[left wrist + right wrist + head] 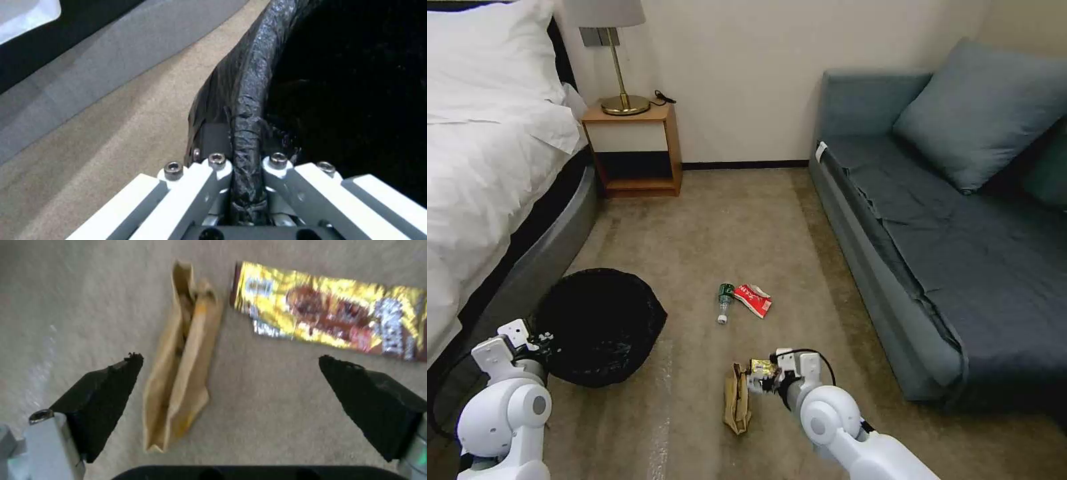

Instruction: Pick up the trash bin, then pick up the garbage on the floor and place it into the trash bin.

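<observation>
The left claw (247, 166) pinches the bin (602, 325) rim, near left by the bed (487, 173). The right claw (231, 386) hangs spread over the tan paper (182, 363) and gold wrapper (329, 320). It might grab both, and one could slip out.

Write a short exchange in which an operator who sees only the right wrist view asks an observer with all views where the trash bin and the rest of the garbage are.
Operator: I see tan paper and a gold wrapper under the open right gripper. Where is the trash bin?
Observer: On the robot's left, beside the bed. The left gripper is shut on the trash bin at its bag-covered rim.
Operator: Is there other garbage?
Observer: Yes. A clear bottle and a red-white wrapper lie side by side on the carpet, farther ahead of the right gripper.
</observation>
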Tool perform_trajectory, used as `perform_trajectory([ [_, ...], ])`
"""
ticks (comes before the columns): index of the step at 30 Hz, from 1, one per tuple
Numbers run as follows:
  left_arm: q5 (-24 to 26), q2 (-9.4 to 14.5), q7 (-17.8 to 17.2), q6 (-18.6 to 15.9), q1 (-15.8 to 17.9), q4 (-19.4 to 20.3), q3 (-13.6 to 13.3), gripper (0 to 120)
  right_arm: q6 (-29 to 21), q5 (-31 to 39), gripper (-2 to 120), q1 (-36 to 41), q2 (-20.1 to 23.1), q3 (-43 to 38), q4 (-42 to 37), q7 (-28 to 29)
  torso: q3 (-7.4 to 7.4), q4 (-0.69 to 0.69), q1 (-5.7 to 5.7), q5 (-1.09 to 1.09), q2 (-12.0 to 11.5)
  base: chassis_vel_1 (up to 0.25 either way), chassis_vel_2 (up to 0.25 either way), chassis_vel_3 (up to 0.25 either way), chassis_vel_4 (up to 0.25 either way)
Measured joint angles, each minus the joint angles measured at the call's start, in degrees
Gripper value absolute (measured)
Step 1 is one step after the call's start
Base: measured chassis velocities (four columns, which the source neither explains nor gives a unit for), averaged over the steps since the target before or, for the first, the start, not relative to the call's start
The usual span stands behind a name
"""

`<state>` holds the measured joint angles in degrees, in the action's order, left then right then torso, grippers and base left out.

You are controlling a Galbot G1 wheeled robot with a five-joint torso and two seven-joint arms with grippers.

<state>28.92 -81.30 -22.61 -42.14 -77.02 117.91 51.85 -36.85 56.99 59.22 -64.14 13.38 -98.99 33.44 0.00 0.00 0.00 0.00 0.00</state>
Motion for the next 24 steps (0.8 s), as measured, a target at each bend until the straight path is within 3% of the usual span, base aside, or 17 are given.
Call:
perform_trajectory([
  [24, -1.3, -0.1, 0.3, 0.3, 0.8, -2.1, 0.3, 2, 4.2, -2.0, 98, -6.9, -7.6, 10.5, 16.8, -2.2, 0.0, 0.0, 0.0, 0.0, 0.0, 0.0, 0.0, 0.0, 0.0],
])
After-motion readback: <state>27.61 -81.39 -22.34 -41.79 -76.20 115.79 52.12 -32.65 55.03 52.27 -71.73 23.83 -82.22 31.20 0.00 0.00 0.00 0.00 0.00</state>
